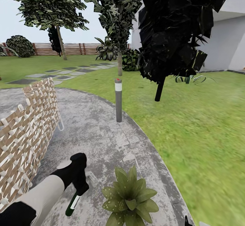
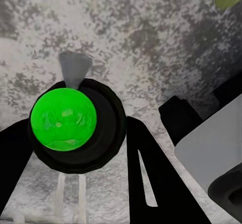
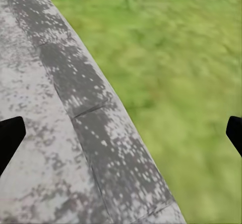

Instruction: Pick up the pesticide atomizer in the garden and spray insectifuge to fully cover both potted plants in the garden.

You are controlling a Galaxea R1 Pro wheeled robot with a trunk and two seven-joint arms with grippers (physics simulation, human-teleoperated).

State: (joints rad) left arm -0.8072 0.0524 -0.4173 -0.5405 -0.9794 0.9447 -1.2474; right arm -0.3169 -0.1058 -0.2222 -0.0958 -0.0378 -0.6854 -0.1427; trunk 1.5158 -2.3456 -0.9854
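Atomizer (image 2: 70,125) clamped between left gripper's (image 1: 79,185) jaws

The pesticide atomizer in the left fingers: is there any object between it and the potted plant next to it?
Nothing visible stands between them. The pesticide atomizer hangs from the left gripper above bare patio, and the potted plant sits just beside it.

Head camera overlooks the patio (image 1: 102,131); both wrist cameras apparently face it closely.
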